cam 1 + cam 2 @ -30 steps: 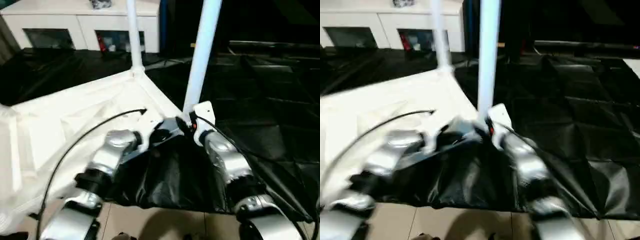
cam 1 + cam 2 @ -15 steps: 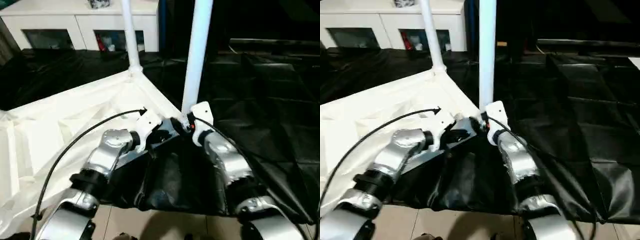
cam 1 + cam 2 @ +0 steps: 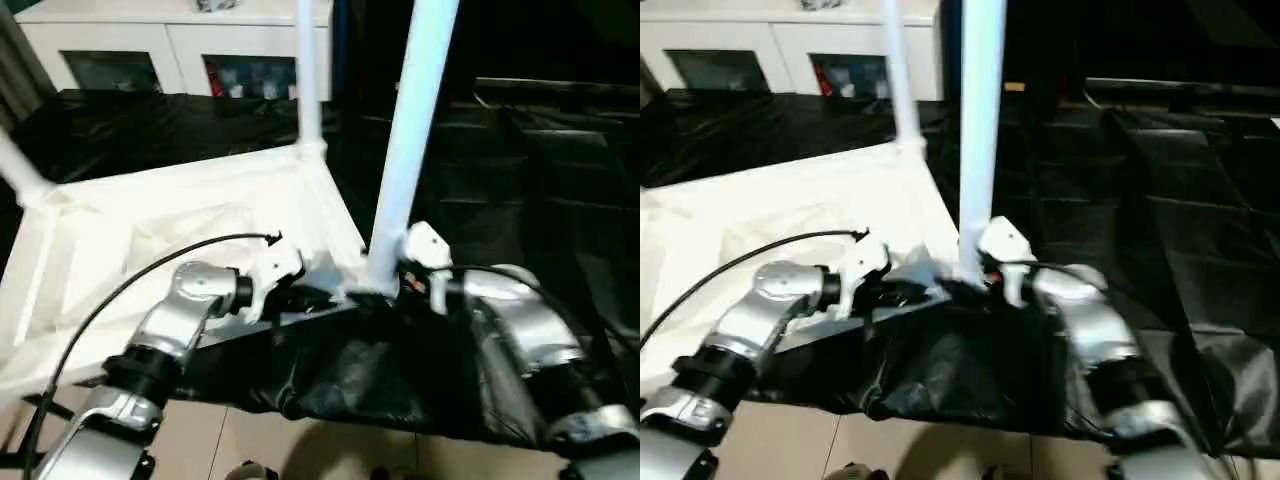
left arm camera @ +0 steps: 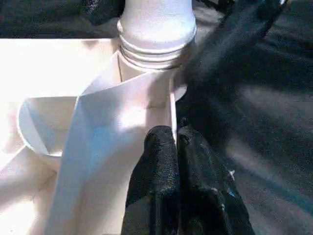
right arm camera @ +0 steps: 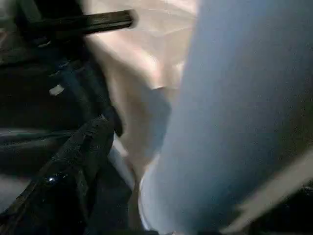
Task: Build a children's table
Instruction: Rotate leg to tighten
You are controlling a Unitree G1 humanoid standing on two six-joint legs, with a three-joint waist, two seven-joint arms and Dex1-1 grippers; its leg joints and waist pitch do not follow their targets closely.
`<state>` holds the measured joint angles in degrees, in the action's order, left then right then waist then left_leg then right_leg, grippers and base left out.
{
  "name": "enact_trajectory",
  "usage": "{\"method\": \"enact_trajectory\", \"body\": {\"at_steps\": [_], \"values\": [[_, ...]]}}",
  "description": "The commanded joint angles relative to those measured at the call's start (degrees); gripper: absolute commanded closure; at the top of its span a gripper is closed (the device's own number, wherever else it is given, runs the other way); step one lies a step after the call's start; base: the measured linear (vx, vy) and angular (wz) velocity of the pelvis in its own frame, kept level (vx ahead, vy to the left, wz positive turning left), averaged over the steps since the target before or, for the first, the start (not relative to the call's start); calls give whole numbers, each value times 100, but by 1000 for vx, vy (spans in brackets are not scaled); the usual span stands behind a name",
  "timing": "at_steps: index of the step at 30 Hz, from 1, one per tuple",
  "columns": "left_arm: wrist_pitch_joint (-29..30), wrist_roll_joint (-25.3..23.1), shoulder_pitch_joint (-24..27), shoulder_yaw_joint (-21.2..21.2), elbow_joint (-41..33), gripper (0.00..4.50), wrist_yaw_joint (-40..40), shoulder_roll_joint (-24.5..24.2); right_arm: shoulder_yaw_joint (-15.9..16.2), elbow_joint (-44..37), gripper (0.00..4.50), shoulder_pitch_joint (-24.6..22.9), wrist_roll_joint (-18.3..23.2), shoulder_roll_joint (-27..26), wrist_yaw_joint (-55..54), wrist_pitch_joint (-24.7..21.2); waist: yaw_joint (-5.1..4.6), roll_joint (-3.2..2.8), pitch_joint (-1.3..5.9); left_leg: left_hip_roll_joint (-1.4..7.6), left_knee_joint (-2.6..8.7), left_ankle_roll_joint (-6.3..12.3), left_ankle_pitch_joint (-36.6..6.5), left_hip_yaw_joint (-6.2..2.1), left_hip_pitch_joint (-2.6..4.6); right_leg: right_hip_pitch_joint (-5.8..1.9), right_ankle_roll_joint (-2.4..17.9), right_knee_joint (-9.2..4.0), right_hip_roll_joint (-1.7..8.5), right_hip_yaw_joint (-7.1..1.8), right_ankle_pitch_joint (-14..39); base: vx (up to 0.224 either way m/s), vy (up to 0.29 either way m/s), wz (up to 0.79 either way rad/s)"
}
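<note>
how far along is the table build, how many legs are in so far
Done: the tabletop lies underside up with three legs standing in corner sockets: the near leg, the far leg and a third leg at the left edge. In hand: the left gripper, shut, pinches the tabletop's rim beside the near socket; the right gripper stands open around the near leg's base. Left: a fourth leg isn't visible, then turning it upright.

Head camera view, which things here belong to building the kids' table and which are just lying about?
Part of the job:
- tabletop, upside down
- near leg, upright in its corner socket
- far leg, upright
- left tool, shut at the socket
- right tool, by the near leg

Just lying about:
- white cabinet
- black sheet
</note>
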<state>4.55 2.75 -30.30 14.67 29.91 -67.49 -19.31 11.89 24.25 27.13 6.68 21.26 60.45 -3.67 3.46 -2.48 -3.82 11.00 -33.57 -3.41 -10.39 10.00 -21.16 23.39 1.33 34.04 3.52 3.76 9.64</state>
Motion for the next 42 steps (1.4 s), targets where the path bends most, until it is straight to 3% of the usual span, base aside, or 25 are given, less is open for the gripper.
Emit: {"method": "enact_trajectory", "body": {"at_steps": [1, 7, 8, 12, 18, 23, 27, 30, 33, 35, 38, 39, 41, 42], "values": [[-115, 161, -65, 67, -292, 450, -331, -112, 198, -146, 56, -74, 122, 112, 553, -153, 20, 43, 392, 238, 369, 449, -1197, -40, 48, -323, 1295, -397, 441, -275, 1333, 0, 0, 0], [9, 249, -33, 49, -428, 450, -518, -215, 378, -192, 92, -113, 96, 250, 918, -176, 62, 36, 379, 236, 379, 381, -1222, -46, 50, -308, 1306, -400, 440, -268, 1416, 0, 0, 0], [16, 260, -29, 51, -440, 450, -536, -223, 382, -197, 115, -114, 106, 265, 954, -194, 70, 36, 381, 234, 376, 380, -1221, -44, 50, -310, 1298, -404, 441, -269, 1431, 0, 0, 0], [27, 243, 16, 54, -462, 450, -562, -259, 400, -135, 125, -82, 28, 271, 968, -178, 137, 38, 396, 237, 364, 367, -1112, -43, 58, -310, 1301, -382, 447, -274, 1313, 0, 0, 0], [22, 231, 30, 57, -429, 450, -546, -244, 425, -105, 178, -78, -60, 283, 934, -122, 136, 32, 398, 227, 359, 356, -1109, -41, 54, -317, 1298, -381, 436, -268, 1271, 0, 0, 0], [-5, 237, 11, 64, -345, 450, -551, -215, 448, -150, 191, -118, -70, 248, 901, -135, 132, 34, 404, 226, 355, 349, -1104, -42, 56, -321, 1291, -381, 433, -266, 1266, 0, 0, 0], [121, 151, -106, -60, -173, 450, 47, 40, 308, -19, 192, -156, -233, -79, 73, -201, 112, 51, 399, 212, 360, 282, -1133, -45, 62, -310, 1243, -402, 435, -262, 1444, 0, 0, 0], [226, -99, -326, -109, 193, 450, 1020, 510, 22, 400, 193, -40, -416, -768, -1418, -401, 85, 16, 388, 202, 377, 164, -1262, -54, 85, -287, 1157, -441, 438, -264, 1756, 0, 0, 0], [411, -224, -535, -154, 475, 450, 1853, 1023, -184, 746, 193, 133, -523, -1383, -2636, -565, 12, 39, 393, 192, 408, -46, -1519, -86, 101, -303, 1018, -467, 444, -255, 2078, 0, 0, 0], [478, -311, -645, -149, 618, 450, 2243, 1252, -291, 947, 193, 258, -570, -1695, -3269, -650, -39, 43, 386, 188, 406, -53, -1560, -87, 104, -286, 1059, -464, 441, -264, 1991, 0, 0, 0], [498, -415, -716, -110, 726, 450, 2541, 1423, -388, 1172, 193, 404, -601, -1990, -3864, -709, -36, 44, 399, 161, 386, 35, -1489, -78, 89, -303, 1012, -483, 453, -269, 1981, 0, 0, 0], [481, -527, -749, -47, 790, 450, 2767, 1571, -505, 1403, 193, 570, -632, -2304, -4376, -686, -44, 5, 410, 168, 390, 41, -1412, -80, 78, -291, 1019, -474, 456, -273, 1894, 0, 0, 0], [431, -549, -745, -36, 799, 450, 2793, 1632, -559, 1460, 193, 631, -659, -2422, -4524, -628, -43, 17, 410, 166, 393, 38, -1425, -85, 81, -298, 1017, -475, 450, -263, 1870, 0, 0, 0], [418, -536, -734, -55, 795, 450, 2768, 1674, -606, 1487, 193, 667, -670, -2485, -4559, -548, -45, -8, 428, 171, 388, 49, -1385, -81, 75, -303, 1032, -456, 448, -271, 1694, 0, 0, 0]]}}
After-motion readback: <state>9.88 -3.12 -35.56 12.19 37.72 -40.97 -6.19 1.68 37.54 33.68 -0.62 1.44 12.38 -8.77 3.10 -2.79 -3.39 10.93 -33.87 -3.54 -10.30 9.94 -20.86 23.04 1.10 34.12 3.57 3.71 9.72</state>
